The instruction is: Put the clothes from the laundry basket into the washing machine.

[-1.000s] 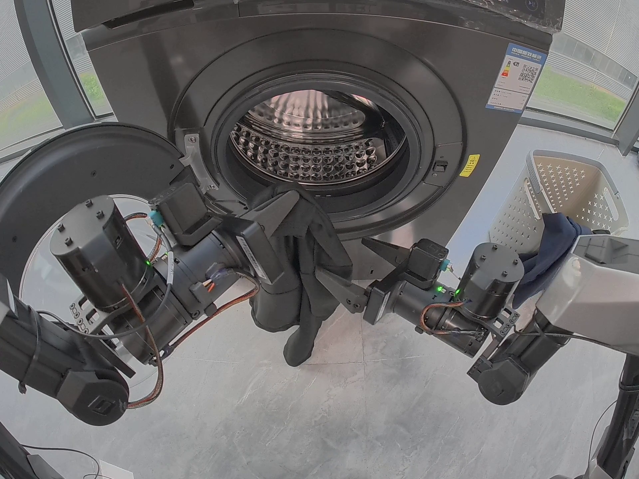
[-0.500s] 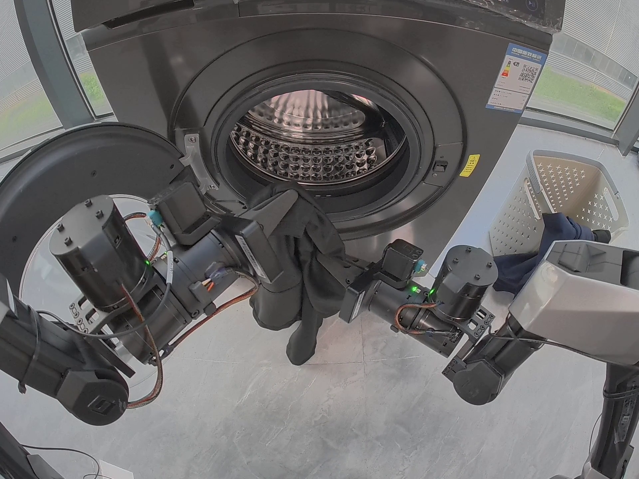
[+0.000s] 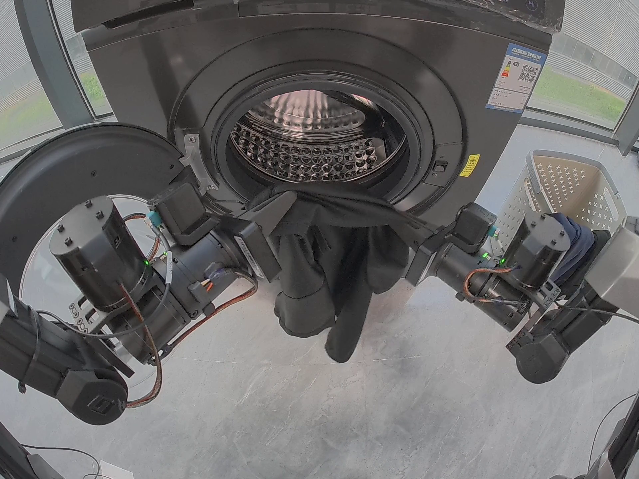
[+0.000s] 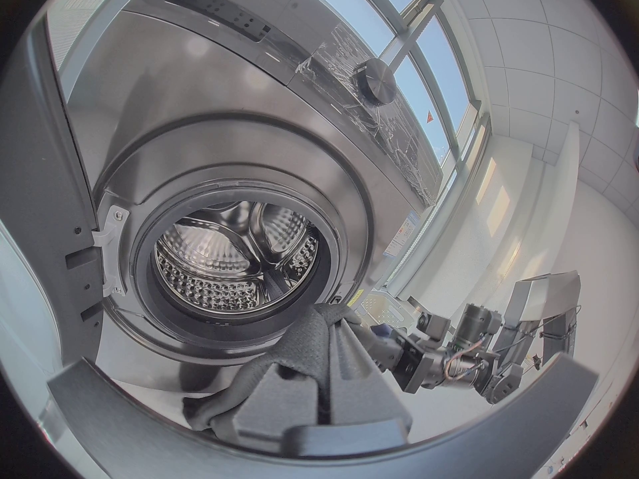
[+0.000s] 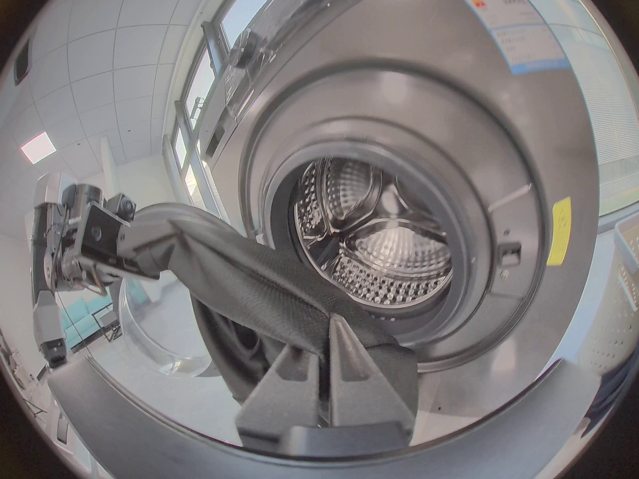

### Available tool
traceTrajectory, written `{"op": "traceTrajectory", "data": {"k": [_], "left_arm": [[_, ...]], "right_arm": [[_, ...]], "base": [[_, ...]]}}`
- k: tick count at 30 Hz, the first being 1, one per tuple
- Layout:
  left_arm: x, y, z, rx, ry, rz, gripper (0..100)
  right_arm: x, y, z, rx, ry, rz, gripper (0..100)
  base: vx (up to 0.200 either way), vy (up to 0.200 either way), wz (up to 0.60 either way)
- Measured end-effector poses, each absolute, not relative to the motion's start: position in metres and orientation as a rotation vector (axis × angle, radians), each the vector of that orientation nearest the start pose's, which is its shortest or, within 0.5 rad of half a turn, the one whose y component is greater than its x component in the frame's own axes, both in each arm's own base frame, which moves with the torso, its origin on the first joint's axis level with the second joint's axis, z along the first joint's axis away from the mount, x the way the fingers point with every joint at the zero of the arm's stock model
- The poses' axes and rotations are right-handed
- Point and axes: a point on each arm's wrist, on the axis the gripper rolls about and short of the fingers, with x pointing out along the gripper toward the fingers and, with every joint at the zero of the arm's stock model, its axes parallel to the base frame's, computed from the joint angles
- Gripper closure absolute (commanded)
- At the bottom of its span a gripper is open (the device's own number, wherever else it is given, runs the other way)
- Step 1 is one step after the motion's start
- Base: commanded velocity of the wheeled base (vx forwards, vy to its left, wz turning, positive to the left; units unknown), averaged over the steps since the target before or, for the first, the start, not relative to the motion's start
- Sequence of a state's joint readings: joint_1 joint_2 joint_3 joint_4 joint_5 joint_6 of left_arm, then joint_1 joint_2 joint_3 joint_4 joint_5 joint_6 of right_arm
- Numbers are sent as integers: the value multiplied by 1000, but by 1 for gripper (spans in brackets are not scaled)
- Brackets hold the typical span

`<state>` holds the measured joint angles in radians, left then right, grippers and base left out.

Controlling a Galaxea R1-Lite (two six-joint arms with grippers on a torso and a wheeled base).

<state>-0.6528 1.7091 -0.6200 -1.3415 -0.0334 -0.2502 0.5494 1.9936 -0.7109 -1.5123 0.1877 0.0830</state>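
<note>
Black garment (image 3: 333, 261) hangs stretched between my two grippers, just in front of the lower rim of the drum opening (image 3: 313, 141) of the washing machine (image 3: 166, 68). My left gripper (image 3: 285, 202) is clamped on one end of its upper edge and my right gripper (image 3: 411, 226) on the other. Its long axis therefore runs left to right across the opening, and the rest hangs toward the floor. The drum lies ahead of and above both grippers. Both forearms are low and point inward toward each other. A blue cloth (image 3: 574, 242) lies in the laundry basket (image 3: 566, 167) at my right.

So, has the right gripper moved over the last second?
Yes. The right gripper, shut on the dark garment, moved rightward from under the drum opening toward the laundry basket.
</note>
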Motion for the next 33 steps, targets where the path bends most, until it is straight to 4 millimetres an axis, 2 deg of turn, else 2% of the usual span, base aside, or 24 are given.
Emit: {"op": "traceTrajectory", "data": {"k": [7, 8, 13, 21, 28, 33], "left_arm": [[226, -176, 197, -308, -131, -726, 100], [225, -177, 195, -306, -124, -727, 0], [226, -178, 187, -292, -92, -735, 0], [238, -183, 174, -284, -68, -724, 0], [247, -186, 153, -277, -49, -710, 0], [251, -184, 139, -277, -62, -697, 0]], "right_arm": [[290, 179, 176, 145, -287, 709, 100], [289, 179, 180, 148, -295, 709, 100], [277, 183, 188, 158, -308, 738, 100], [257, 193, 189, 158, -256, 795, 100], [259, 202, 203, 193, -252, 759, 100], [265, 210, 217, 291, -214, 714, 100]], "base": [[0, 0, 0], [0, 0, 0], [0, 0, 0], [0, 0, 0], [0, 0, 0], [0, 0, 0]]}}
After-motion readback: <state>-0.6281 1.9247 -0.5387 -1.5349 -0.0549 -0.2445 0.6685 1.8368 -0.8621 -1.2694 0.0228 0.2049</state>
